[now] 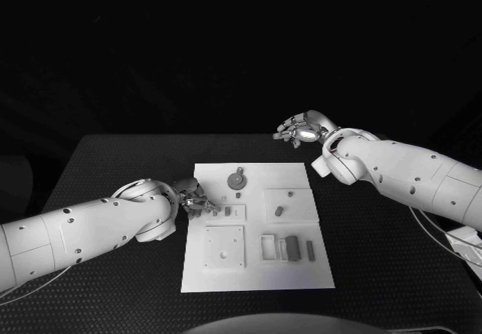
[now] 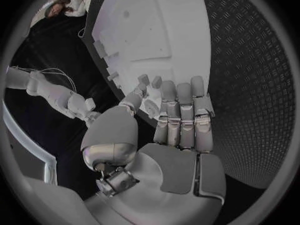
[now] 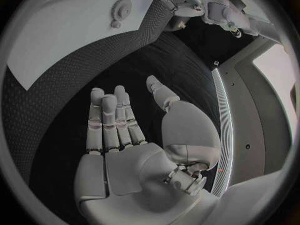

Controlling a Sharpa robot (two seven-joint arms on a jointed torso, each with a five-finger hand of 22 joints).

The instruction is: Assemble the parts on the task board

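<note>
My left robot hand point(image 1: 193, 198) hovers at the task board's point(image 1: 256, 275) left edge, holding nothing I can see, right robot hand point(image 1: 299, 129) spread empty above the desk point(image 1: 120, 160); parts point(image 1: 291, 247) look small, rigid, light—I'd pinch their sides.

The task board point(image 1: 256, 278) lies mid-table point(image 1: 120, 153), the gear point(image 1: 237, 181) at its far end.

A robotics lab or test bench, by the look of it. A black textured surface point(image 1: 120, 160) carries a white task board point(image 1: 301, 278) with small fitted parts point(image 1: 237, 181), two white robot arms reach over it, cables point(image 1: 447, 240) trail at the right, and darkness surrounds everything.
</note>
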